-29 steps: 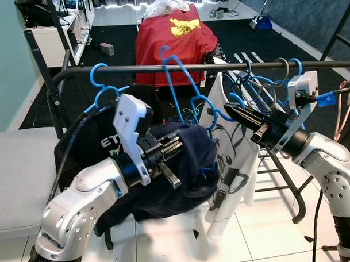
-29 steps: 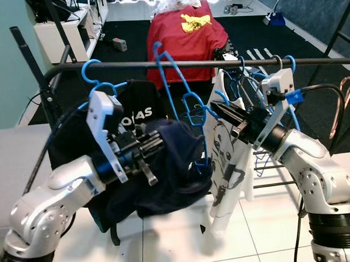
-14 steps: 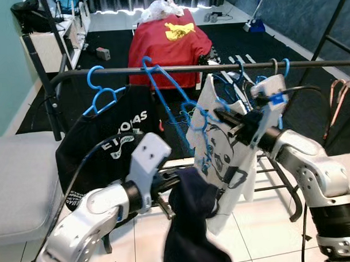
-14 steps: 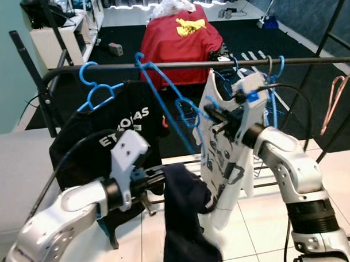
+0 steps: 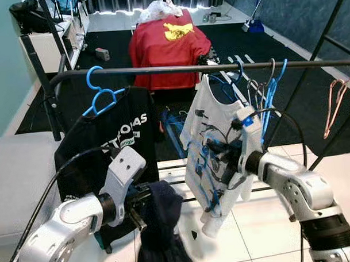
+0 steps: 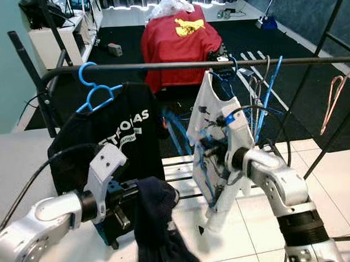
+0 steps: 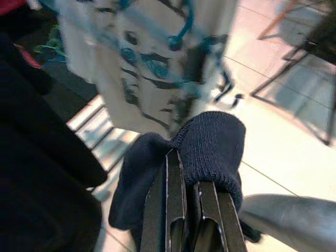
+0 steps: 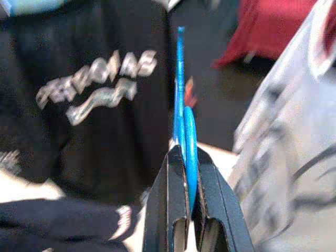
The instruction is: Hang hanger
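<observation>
A blue hanger (image 8: 181, 89) is pinched between the fingers of my right gripper (image 5: 222, 154), low in front of a white printed T-shirt (image 5: 212, 115) that hangs from the black rail (image 5: 161, 69). The hanger is below the rail and partly lost against the shirt. My left gripper (image 5: 137, 209) is in the air in front of the black T-shirt, shut on a dark navy garment (image 5: 161, 220) that droops from its fingers (image 7: 173, 184). The navy cloth (image 7: 210, 142) folds over the fingertips.
A black T-shirt (image 5: 114, 133) on a blue hanger (image 5: 99, 90) hangs at the rail's left. Several empty hangers (image 5: 271, 84) crowd the rail's right. A copper hanger (image 5: 335, 96) hangs further right. A red garment (image 5: 169, 42) lies behind, and a grey surface (image 5: 15, 171) on my left.
The blue hanger has come down from rail height to in front of the white shirt. My left gripper has dropped, and the navy garment now hangs limp from it.
</observation>
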Controlling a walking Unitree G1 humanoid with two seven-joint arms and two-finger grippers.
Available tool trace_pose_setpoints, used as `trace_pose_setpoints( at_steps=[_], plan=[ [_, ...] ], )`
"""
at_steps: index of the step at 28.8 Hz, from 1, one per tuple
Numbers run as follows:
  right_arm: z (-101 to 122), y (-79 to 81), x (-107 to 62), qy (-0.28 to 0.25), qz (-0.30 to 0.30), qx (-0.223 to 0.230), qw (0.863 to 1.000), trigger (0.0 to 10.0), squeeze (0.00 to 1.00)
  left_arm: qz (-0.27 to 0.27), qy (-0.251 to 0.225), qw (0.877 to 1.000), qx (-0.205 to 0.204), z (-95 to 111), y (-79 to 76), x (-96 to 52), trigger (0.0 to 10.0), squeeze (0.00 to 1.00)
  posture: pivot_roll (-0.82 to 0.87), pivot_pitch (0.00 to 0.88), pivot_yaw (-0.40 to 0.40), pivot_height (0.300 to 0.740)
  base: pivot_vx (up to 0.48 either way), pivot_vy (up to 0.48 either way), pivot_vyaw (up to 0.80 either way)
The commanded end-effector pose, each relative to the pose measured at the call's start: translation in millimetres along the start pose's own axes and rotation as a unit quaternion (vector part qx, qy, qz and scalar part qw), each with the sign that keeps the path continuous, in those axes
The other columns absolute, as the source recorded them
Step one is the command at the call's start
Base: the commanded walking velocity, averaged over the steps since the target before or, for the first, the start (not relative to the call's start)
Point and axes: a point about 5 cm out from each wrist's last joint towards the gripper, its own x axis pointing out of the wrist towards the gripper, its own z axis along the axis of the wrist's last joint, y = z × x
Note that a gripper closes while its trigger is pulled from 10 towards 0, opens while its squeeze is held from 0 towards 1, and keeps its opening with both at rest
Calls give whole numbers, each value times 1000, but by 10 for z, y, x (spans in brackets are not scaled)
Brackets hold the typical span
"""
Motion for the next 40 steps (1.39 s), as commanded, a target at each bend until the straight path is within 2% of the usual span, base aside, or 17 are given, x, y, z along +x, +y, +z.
trace_pose_setpoints(
  at_steps=[1,3,4,9,14,15,17,26,27,28,29,30,31,32,33,35,40],
  plan=[
    [212,-121,-7,-50,-34,-33,998,0,0,17,-23,999,19,91,64,0,0,0,-35,61,-8,740,0,0,0],
    [325,-168,2,-73,-49,-50,995,0,0,23,-25,999,25,105,85,10,0,0,-35,61,-8,740,0,0,0],
    [551,-258,18,-114,-72,-78,988,0,0,32,-26,998,38,125,116,18,0,0,-35,60,-9,740,0,0,0],
    [738,-242,45,-143,-64,-104,982,0,0,46,-27,997,47,135,153,9,0,0,-29,55,-17,740,0,0,0],
    [787,-196,67,-154,-60,-124,978,118,0,52,-25,997,51,135,172,-3,0,0,-30,54,-17,740,0,0,0],
    [793,-169,86,-161,-57,-133,976,1020,0,55,-21,997,55,127,181,-9,0,0,-29,55,-15,740,0,0,0],
    [787,-140,101,-165,-53,-140,975,1176,0,57,-17,996,59,117,189,-12,0,0,-30,55,-12,740,0,0,0],
    [844,-60,149,-200,-45,-139,969,706,0,86,-22,995,52,118,265,10,0,0,-29,57,-9,740,0,0,0],
    [824,-51,166,-198,-41,-128,971,784,0,102,-38,994,24,127,282,24,1647,0,-27,55,-10,740,0,0,0],
    [808,-45,177,-196,-38,-120,972,784,0,112,-48,993,4,132,292,32,1647,0,-27,55,-10,740,0,0,0],
    [712,-24,214,-179,-26,-86,980,2667,0,145,-78,985,-49,127,328,46,10000,0,-26,55,-11,740,0,0,0],
    [584,4,254,-158,-16,-39,987,10000,0,177,-91,973,-117,59,369,61,10000,0,-26,55,-11,740,0,0,0],
    [584,4,254,-158,-16,-39,987,10000,0,177,-91,973,-117,59,369,61,10000,0,-26,55,-11,740,0,0,0],
    [484,30,280,-143,-10,2,990,10000,0,193,-99,963,-163,-6,380,72,10000,0,-29,54,-12,740,0,0,0],
    [484,30,280,-143,-10,2,990,10000,0,193,-99,963,-163,-6,380,72,10000,0,-29,54,-12,740,0,0,0],
    [361,78,298,-135,-5,55,989,10000,0,195,-97,954,-207,-110,343,84,10000,0,-27,57,-12,740,0,0,0],
    [300,101,299,-126,-22,73,989,10000,0,189,-88,959,-193,-156,278,94,10000,0,-29,57,-10,740,0,0,0]
  ],
)
